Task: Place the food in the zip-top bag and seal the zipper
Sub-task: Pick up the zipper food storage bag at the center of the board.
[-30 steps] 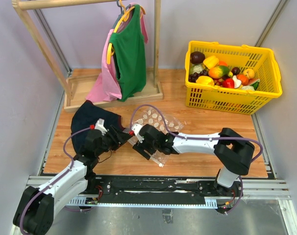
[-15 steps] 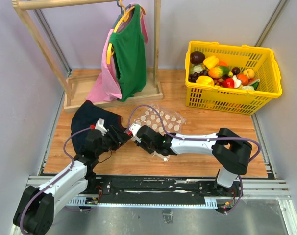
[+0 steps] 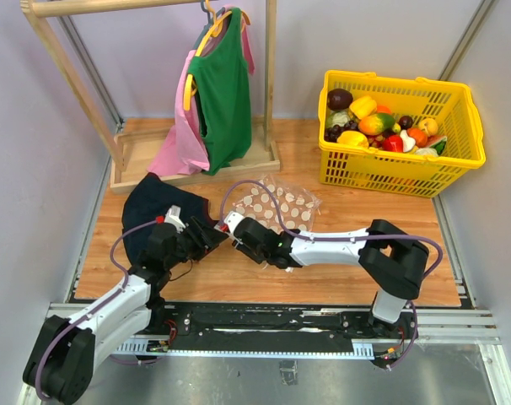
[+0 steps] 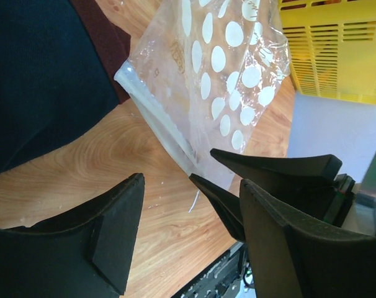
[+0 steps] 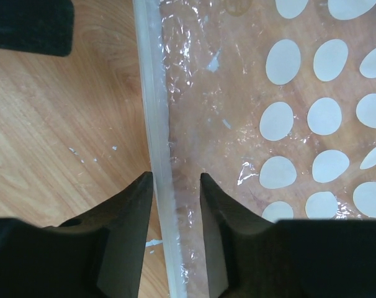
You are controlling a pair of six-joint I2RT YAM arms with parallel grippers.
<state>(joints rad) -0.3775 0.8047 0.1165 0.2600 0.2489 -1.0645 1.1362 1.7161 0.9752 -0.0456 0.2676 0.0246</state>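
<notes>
Wooden surface [image 3: 348, 272], pale walls around; zip-top bag [image 3: 282, 205] flat on it; food [image 3: 382, 123] in yellow basket [image 3: 399, 85] right of bag; right hand [image 5: 175, 180] narrow astride zipper [image 5: 156, 136]; left hand [image 4: 193, 180] wide, empty, left of bag.

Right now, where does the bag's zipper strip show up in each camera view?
Top external: too thin to make out; it runs along the zip-top bag's edge by the right gripper.
Left wrist: the zipper slants from upper left down to the centre.
Right wrist: an upright strip left of centre, passing between the fingers.
Shared landmark: the bag's white dots.
</notes>
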